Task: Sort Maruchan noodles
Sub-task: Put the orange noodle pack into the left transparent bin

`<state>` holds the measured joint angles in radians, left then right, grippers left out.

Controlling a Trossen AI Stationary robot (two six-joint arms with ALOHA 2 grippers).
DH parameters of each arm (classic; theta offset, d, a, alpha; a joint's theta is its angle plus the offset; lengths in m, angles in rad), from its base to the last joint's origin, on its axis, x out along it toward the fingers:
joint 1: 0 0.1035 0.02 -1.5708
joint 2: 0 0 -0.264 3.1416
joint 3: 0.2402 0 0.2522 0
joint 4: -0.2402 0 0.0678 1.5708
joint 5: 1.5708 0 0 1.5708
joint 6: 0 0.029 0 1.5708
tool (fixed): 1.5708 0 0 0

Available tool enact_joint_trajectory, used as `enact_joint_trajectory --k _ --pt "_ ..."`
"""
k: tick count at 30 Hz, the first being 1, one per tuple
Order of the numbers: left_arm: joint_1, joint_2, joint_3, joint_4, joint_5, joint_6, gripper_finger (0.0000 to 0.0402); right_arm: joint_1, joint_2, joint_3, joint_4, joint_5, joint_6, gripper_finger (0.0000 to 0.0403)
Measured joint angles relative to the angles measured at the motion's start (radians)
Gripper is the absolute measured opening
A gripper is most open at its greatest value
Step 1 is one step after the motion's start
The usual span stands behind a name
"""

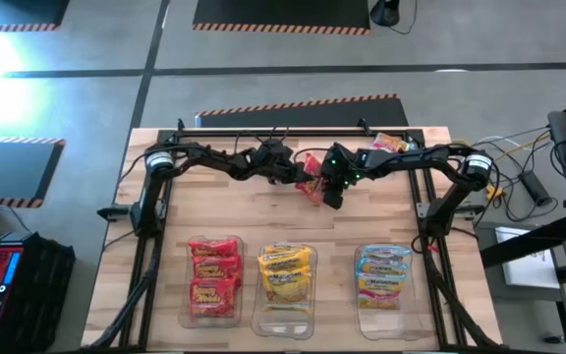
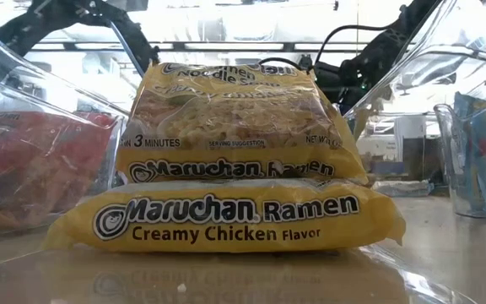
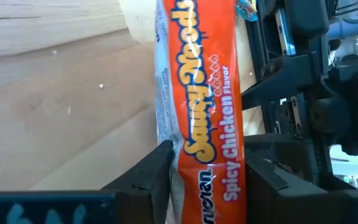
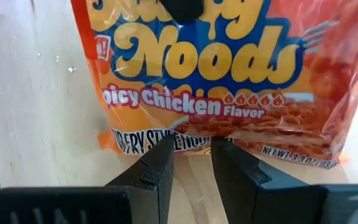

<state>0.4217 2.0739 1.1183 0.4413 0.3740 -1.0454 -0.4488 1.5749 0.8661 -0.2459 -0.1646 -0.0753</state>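
An orange-red Maruchan noodle packet (image 1: 311, 185) printed "Spicy Chicken" is held by my left gripper over the far middle of the table. My left gripper (image 3: 207, 177) comes at it from the table's left and is shut on it. My right gripper (image 4: 191, 163), coming from the right, is part open at its lower edge. Another packet (image 1: 389, 143) lies flat at the far right. In the low view the yellow packets (image 2: 226, 177) hide both grippers. My left gripper has the packet edge-on between its two fingers, one finger (image 3: 157, 168) on the silvery back (image 3: 165, 118) and the other on the printed side (image 3: 232, 155). It comes slanting down from the table's left. My right gripper has its two fingertips apart at the packet's lower sealed edge (image 4: 191, 142). The fingers slant down from the table's right. The packet stands beyond the fingers with its printed face toward them. Whether any part rests on the table cannot be told.
Three clear bins stand along the near edge, holding red packets (image 1: 214, 277), yellow packets (image 1: 285, 275) and light blue packets (image 1: 383, 275). The arms' frame posts (image 1: 150, 211) stand at both table sides. Bare wood (image 1: 293, 221) lies between grippers and bins.
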Motion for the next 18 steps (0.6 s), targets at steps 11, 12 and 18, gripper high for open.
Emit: enact_joint_trajectory --k 11,12,18 --pt "-0.001 -0.002 -0.001 -0.002 0.067 -0.001 0.0107 -0.001 -0.034 0.005 -0.108 0.001 -0.016 0.0098" --pt "0.0 -0.002 -0.002 -0.002 0.07 -0.002 0.0107 -0.001 -0.048 0.008 -0.127 0.002 -0.019 0.0098" --pt "0.014 -0.022 -0.002 -0.015 0.089 0.022 0.0097 -0.001 -0.145 0.01 -0.165 0.002 -0.009 0.0098"
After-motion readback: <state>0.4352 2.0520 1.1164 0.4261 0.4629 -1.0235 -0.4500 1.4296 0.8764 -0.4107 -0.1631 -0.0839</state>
